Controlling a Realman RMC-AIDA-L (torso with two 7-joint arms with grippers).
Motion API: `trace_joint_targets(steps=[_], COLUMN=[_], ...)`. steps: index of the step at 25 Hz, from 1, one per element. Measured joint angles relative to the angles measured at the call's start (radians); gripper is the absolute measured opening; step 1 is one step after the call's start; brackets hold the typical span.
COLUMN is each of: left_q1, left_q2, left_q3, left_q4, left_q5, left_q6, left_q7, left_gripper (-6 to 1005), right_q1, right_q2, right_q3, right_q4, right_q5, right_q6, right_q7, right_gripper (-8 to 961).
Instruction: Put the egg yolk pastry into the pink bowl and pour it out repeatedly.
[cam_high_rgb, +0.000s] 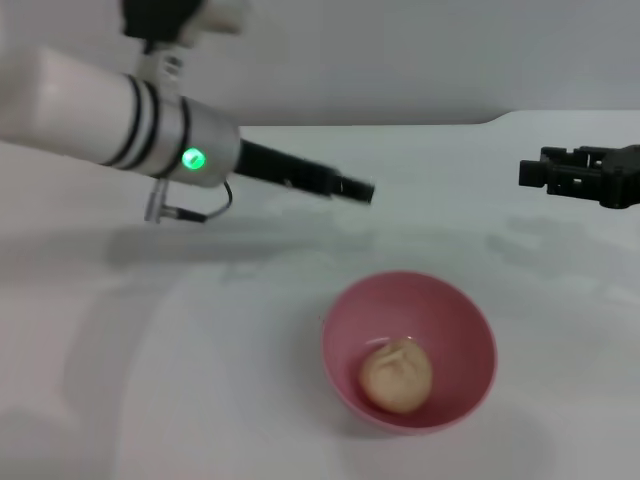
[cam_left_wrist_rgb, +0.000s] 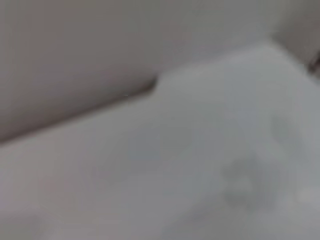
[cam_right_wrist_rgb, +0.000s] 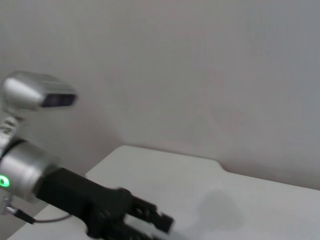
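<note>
Egg yolk pastry (cam_high_rgb: 396, 375) sits inside the pink bowl (cam_high_rgb: 345, 350) on the white table (cam_high_rgb: 200, 380). Left claw (cam_high_rgb: 355, 188) hovers above, fingers narrow; right claw (cam_high_rgb: 535, 172) hangs aside, spread unclear.

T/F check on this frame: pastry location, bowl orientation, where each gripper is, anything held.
1. The pastry lies inside the pink bowl. True.
2. The bowl is tipped on its side. False: it sits upright on the table, opening up.
3. The left gripper holds the pastry. False: it hangs above the table behind the bowl, apart from it, with nothing in it.
4. The right gripper is off to the right, clear of the bowl. True.
5. A second pastry lies on the table. False: only the one in the bowl shows.
</note>
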Motion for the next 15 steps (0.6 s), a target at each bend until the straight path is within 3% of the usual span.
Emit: trace_joint_targets(steps=[4, 6, 7, 8, 9, 11, 12, 13, 15], left_q1=[0.073, 0.124, 0.186, 0.186, 0.203, 0.247, 0.286, 0.286, 0.319], left_q2=[0.001, 0.001, 0.0, 0.0, 0.0, 0.0, 0.001, 0.001, -0.004], left_q3=[-0.145, -0.213, -0.261, -0.261, -0.27, -0.285, -0.3, -0.3, -0.328], left_q4=[-0.006, -0.026, -0.079, -0.079, -0.107, -0.179, -0.269, -0.269, -0.385], left_q5=[-0.175, -0.334, -0.573, -0.573, -0.661, -0.86, -1.068, -1.068, -1.258], left_q6=[-0.006, -0.008, -0.005, -0.005, 0.0, 0.02, 0.058, 0.058, 0.132], left_q7=[0.143, 0.26, 0.428, 0.428, 0.497, 0.653, 0.824, 0.824, 1.017], left_gripper=[638, 723, 721, 720, 718, 718, 719, 719, 719], right_q1=[-0.002, -0.004, -0.012, -0.019, -0.019, -0.032, -0.041, -0.048, -0.072], right_q2=[0.0, 0.0, -0.001, -0.002, -0.002, -0.003, -0.003, -0.003, -0.001], right_q3=[0.06, 0.105, 0.157, 0.186, 0.186, 0.236, 0.255, 0.268, 0.304], right_q4=[0.074, 0.15, 0.253, 0.311, 0.311, 0.43, 0.488, 0.538, 0.696], right_q5=[0.033, 0.118, 0.232, 0.291, 0.291, 0.403, 0.457, 0.507, 0.67], right_q6=[0.01, 0.011, 0.012, 0.013, 0.013, 0.014, 0.014, 0.014, 0.017], right_q7=[-0.065, -0.129, -0.202, -0.237, -0.237, -0.334, -0.383, -0.427, -0.554], right_gripper=[541, 541, 541, 541, 541, 541, 541, 541, 541])
